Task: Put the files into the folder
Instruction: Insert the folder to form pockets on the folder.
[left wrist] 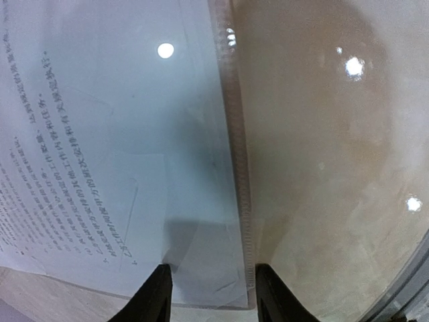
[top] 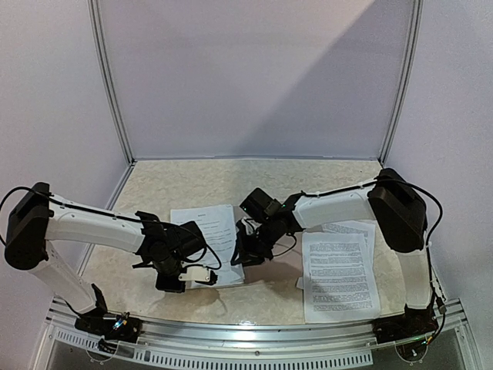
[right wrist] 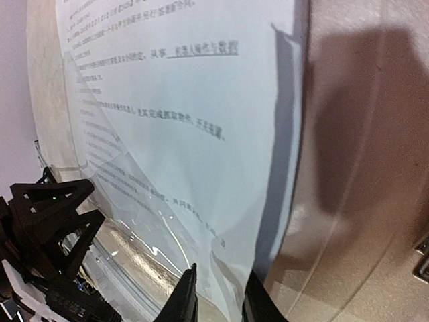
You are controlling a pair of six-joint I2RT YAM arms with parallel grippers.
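Filing step: judged midway; a white printed paper sheet (top: 206, 227) lies centre-near on the beige speckled table (top: 169, 185), between both claws.
Folder (left wrist: 236, 134): shows as a clear glossy plastic cover with a ribbed seam, lying over that sheet; a flat pinkish-tan panel shows to the right of the sheet.
Left gripper (left wrist: 213, 270): black fingers moderately apart, straddling a corner of the folder, clamping nothing visibly; probably set there to stop the cover sliding.
Right gripper (right wrist: 221, 275): black fingers at a narrow gap, the sheet's right-hand corner between them, no firm pinch visible; likely placed at that edge to feed the sheet in.
Waiting files: a second white printed stack (top: 339, 274) lies on the right, close against the folder's tan panel, beside the right arm.
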